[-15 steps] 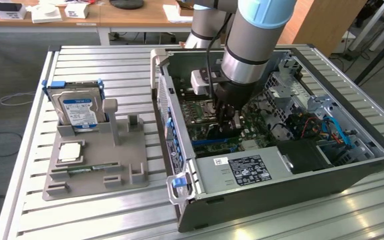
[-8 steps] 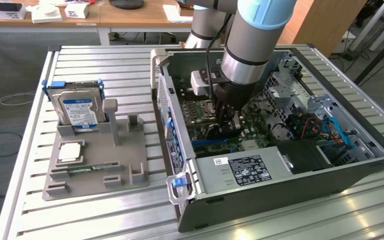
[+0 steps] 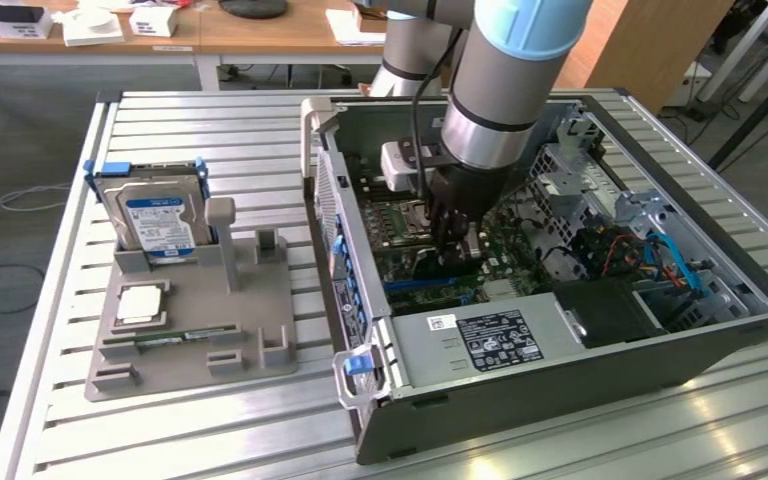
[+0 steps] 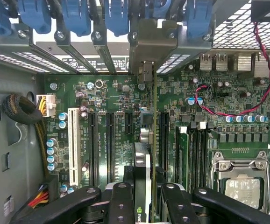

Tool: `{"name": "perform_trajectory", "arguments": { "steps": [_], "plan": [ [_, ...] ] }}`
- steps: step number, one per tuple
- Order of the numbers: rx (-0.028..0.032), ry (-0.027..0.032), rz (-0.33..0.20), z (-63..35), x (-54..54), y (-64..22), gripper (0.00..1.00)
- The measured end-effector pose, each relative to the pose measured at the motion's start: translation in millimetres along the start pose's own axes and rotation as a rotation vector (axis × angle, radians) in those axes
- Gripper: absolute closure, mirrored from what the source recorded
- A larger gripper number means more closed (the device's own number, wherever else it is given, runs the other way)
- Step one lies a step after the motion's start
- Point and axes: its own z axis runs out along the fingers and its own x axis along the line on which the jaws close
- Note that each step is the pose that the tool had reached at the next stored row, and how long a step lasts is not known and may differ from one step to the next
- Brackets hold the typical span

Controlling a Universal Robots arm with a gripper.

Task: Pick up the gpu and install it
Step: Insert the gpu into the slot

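Currently jaws are gripping the thin, black-faced green-board gpu (image 4: 142, 165) edge-on, holding it over the black slots of the green motherboard (image 4: 107, 100) inside the open grey metal computer case (image 3: 558, 410).

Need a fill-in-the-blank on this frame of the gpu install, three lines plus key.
1. The gripper is shut on the gpu, held edge-on over the green ___.
2. The hard drive stands ___ in the grey holder.
3. The grey holder lies to the exterior view's ___ of the computer case.

Missing words: motherboard; upright; left.
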Motion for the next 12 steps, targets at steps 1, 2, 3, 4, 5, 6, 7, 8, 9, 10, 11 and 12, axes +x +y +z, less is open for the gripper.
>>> {"name": "perform_trajectory", "arguments": {
  "steps": [1,2,3,4,5,6,7,8,9,10,11,12],
  "plan": [
    [0.0,0.0001,0.0,0.1,-0.2,0.0,0.73],
    [-0.0001,0.0001,0.0,0.0,-0.3,0.0,0.73],
    [-0.0002,0.0002,0.0,0.0,-0.3,0.1,0.73],
    [-0.0002,0.0003,0.0,0.0,-0.3,0.1,0.73],
    [-0.0002,0.0002,0.0,0.0,-0.3,0.0,0.73],
    [-0.0002,0.0002,0.0,0.3,-0.4,0.1,0.73],
    [0.0,-0.0001,0.0,0.9,-0.4,0.0,0.73],
    [-0.0001,0.0001,0.0,1.3,-0.3,0.1,0.73],
    [-0.0002,0.0003,0.0,1.3,-0.3,0.1,0.73],
    [-0.0002,0.0003,0.0,1.3,-0.3,0.1,0.73],
    [-0.0002,0.0003,0.0,1.4,-0.3,0.1,0.73],
    [-0.0001,0.0002,0.0,1.4,-0.3,0.1,0.73]
  ]
}}
